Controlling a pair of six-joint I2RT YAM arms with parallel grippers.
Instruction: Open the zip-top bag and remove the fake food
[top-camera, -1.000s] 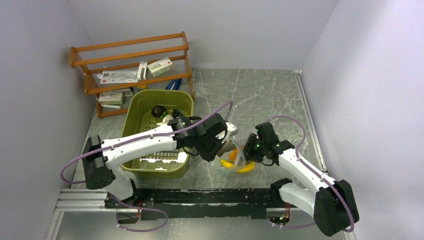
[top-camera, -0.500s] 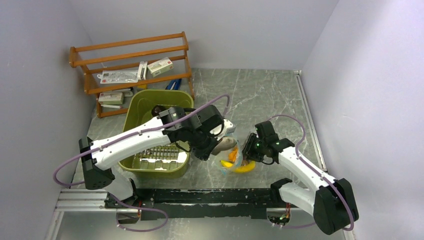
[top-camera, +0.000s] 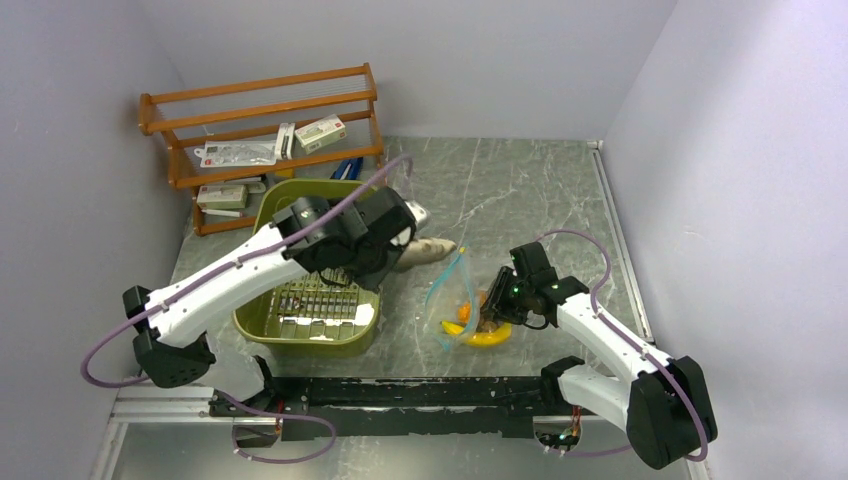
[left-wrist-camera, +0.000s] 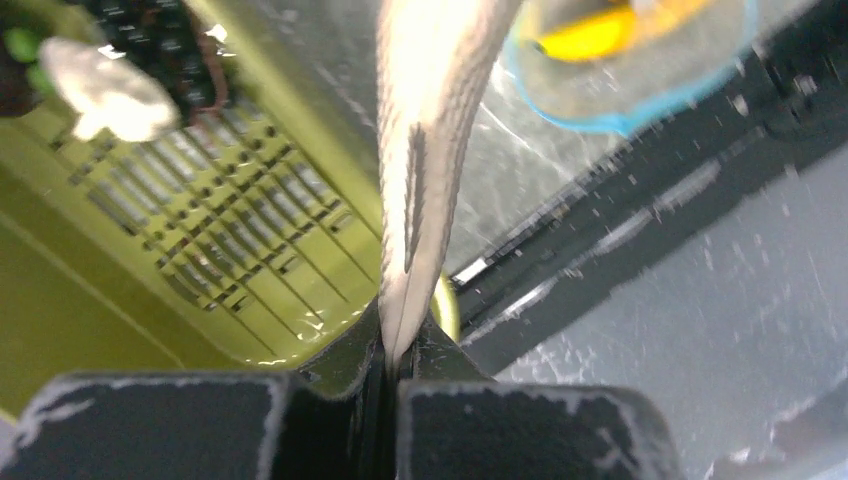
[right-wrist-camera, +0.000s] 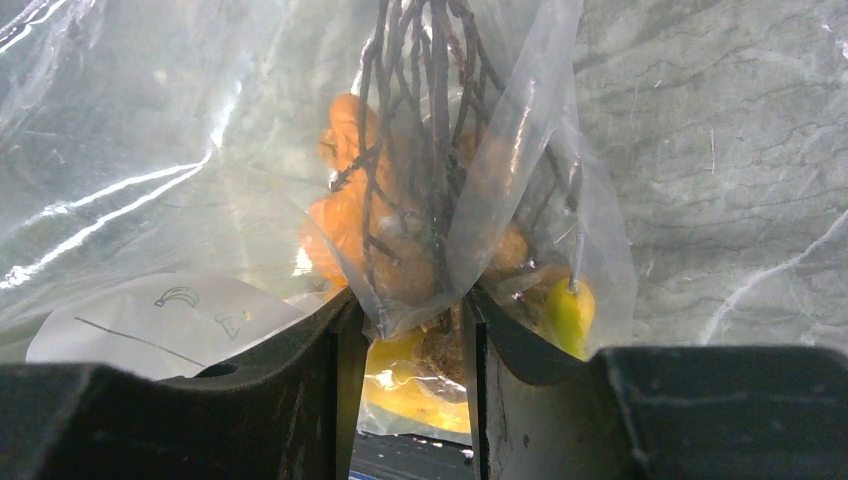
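Left hand (left-wrist-camera: 397, 350) swung back toward bin (top-camera: 300, 335), clamped on fish (left-wrist-camera: 425, 150); right hand (right-wrist-camera: 405, 310) part open at zip-top bag (right-wrist-camera: 150, 150).

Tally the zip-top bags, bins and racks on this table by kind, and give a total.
Zip-top bag: 1
Green bin: 1
Wooden rack: 1
Total: 3

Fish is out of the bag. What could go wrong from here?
The left end effector pinches the fish by one thin end only, so it could twist or slip free. The right end effector has no grip on the zip-top bag or its contents, so the banana and orange bits may stay trapped.
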